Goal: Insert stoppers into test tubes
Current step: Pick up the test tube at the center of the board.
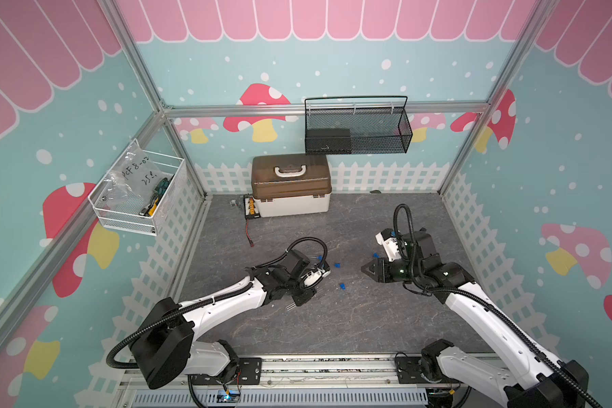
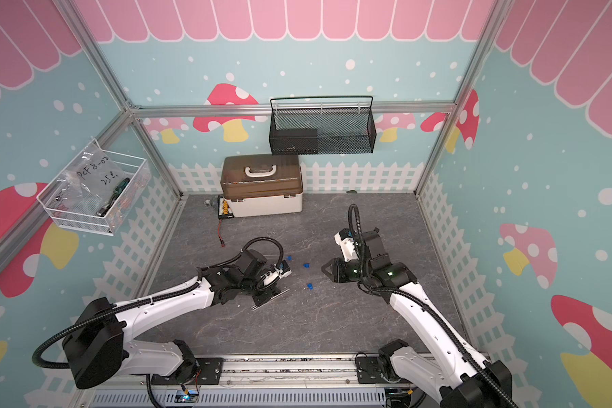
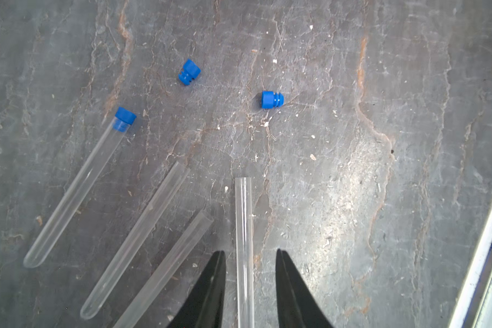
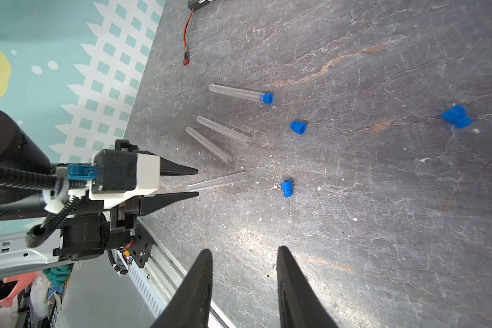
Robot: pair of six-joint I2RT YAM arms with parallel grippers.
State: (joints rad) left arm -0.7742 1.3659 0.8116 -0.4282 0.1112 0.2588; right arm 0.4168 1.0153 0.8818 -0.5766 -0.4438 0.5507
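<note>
Four clear test tubes lie on the dark stone table. One tube [image 3: 74, 193] carries a blue stopper [image 3: 125, 117] in its mouth. Two open tubes [image 3: 137, 238] [image 3: 165, 269] lie beside it. The last tube [image 3: 244, 241] runs between the jaws of my left gripper [image 3: 250, 252], which is open with a gap on each side of the tube. Three loose stoppers [image 4: 298, 127] [image 4: 287, 188] [image 4: 456, 116] lie past the tube mouths. My right gripper [image 4: 245, 252] is open and empty, hanging over bare table and pointing at the left one [image 4: 197, 181].
A brown-lidded toolbox [image 1: 290, 185] stands at the back wall with a charger board and red wire [image 1: 250, 206] next to it. A black mesh basket [image 1: 357, 127] and a white wire basket [image 1: 138, 197] hang on the walls. A metal rail [image 1: 333, 371] borders the front edge.
</note>
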